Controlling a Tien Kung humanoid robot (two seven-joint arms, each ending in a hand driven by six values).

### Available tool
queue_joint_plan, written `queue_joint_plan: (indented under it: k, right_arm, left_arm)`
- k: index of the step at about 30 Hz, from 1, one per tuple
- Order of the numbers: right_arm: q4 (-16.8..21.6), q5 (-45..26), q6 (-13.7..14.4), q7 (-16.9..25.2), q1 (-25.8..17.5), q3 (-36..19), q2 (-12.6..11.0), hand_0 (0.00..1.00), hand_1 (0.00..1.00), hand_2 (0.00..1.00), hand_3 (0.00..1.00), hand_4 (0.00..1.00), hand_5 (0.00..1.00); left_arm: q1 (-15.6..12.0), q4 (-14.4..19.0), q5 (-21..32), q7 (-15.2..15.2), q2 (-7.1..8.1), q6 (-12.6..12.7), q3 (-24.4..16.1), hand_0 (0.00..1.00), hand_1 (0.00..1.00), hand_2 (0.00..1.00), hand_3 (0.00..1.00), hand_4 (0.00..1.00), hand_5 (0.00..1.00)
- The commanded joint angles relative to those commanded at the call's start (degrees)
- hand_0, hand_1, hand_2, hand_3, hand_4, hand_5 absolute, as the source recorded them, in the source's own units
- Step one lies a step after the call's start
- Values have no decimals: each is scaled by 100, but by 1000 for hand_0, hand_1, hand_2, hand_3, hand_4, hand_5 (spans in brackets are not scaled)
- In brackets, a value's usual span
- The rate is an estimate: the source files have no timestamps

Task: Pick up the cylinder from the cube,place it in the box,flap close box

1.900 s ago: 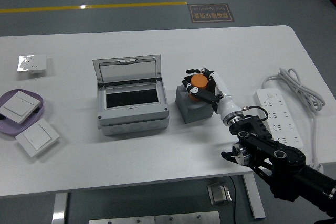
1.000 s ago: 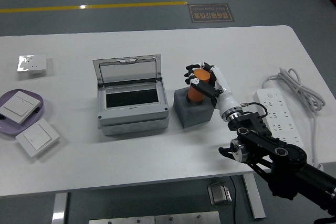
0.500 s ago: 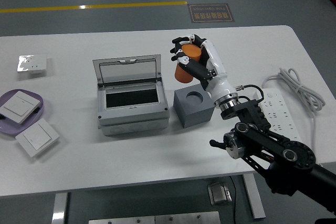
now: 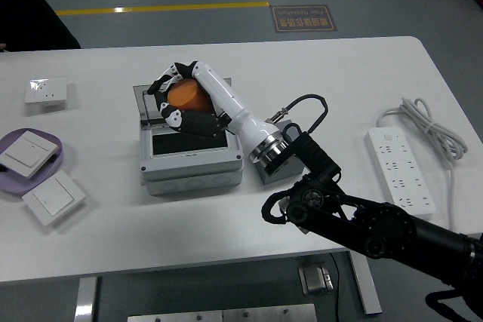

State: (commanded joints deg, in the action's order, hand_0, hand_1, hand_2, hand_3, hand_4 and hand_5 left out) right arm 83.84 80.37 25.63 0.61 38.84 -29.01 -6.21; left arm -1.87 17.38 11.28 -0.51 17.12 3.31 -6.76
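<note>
My right hand [image 4: 175, 100] is shut on the orange cylinder [image 4: 187, 95] and holds it above the back part of the open grey box [image 4: 193, 157]. The box's clear lid [image 4: 143, 94] stands raised at the back, mostly hidden by the hand. The grey cube [image 4: 270, 173] sits to the right of the box and is largely hidden under my right forearm [image 4: 249, 127]. My left arm is out of view.
A white power strip [image 4: 400, 169] with its coiled cable [image 4: 434, 132] lies at the right. A purple plate [image 4: 53, 165] with a white switch [image 4: 26, 154], another switch [image 4: 53, 198] and a small socket [image 4: 45, 92] lie at the left. A person's dark clothing [image 4: 30, 13] shows at top left.
My right hand has lifted the cylinder off the cube and carried it left, over the open box. A person has come into view at the top left.
</note>
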Motion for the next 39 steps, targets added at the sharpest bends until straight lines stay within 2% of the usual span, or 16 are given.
queue_joint_plan:
  k: [6, 15, 17, 18, 23, 24, 29, 30, 35, 36, 39]
  right_arm:
    - [-522, 1159, -508, -676, 391, 430, 241, 86, 144, 206, 162, 2, 2]
    - [-1260, 2364, -721, -987, 664, 913, 592, 110, 159, 228, 174, 2, 2]
    - [-1458, 2525, -897, -1154, 671, 938, 619, 110, 159, 228, 174, 2, 2]
    - [-1546, 2579, -1001, -1257, 676, 945, 621, 162, 201, 273, 214, 2, 2]
    - [-1805, 2778, -1465, -1749, 679, 921, 621, 162, 201, 273, 214, 2, 2]
    - [-1820, 2817, -1512, -1818, 671, 898, 621, 470, 429, 462, 434, 131, 2]
    - [-1818, 2850, -1419, -1857, 645, 825, 621, 470, 429, 462, 434, 131, 2]
    - [-1804, 2851, -1376, -1848, 644, 814, 621, 817, 743, 723, 712, 369, 274]
    - [-1763, 2861, -1275, -1799, 667, 774, 621, 817, 743, 723, 712, 369, 274]
    - [-1772, 2856, -1265, -1787, 671, 773, 621, 976, 830, 815, 847, 645, 382]
    - [-1829, 2831, -1248, -1751, 676, 781, 621, 976, 830, 815, 847, 645, 382]
  left_arm:
    - [16, -3, 26, -1, 29, 2, 49, 615, 630, 630, 668, 750, 255]
    - [59, -1, 14, -5, 39, 4, 78, 615, 630, 630, 669, 750, 257]
    - [62, -2, 19, -5, 37, 4, 85, 615, 630, 630, 669, 750, 257]
    - [63, -2, 21, -5, 36, 4, 89, 615, 630, 630, 668, 750, 256]
    - [67, 0, 8, -4, 31, 4, 82, 615, 630, 630, 668, 750, 256]
    - [69, 1, 1, -4, 29, 4, 77, 616, 631, 630, 668, 750, 256]
    - [74, 5, -32, -3, 23, 6, 47, 616, 631, 630, 668, 750, 256]
    - [73, 6, -32, -3, 21, 6, 47, 615, 631, 630, 668, 750, 256]
    - [75, 7, -33, -2, 17, 6, 58, 615, 631, 630, 668, 750, 256]
    - [78, 7, -34, -3, 17, 6, 55, 615, 631, 630, 668, 750, 257]
    - [87, 8, -42, -4, 17, 7, 48, 615, 631, 630, 668, 750, 257]
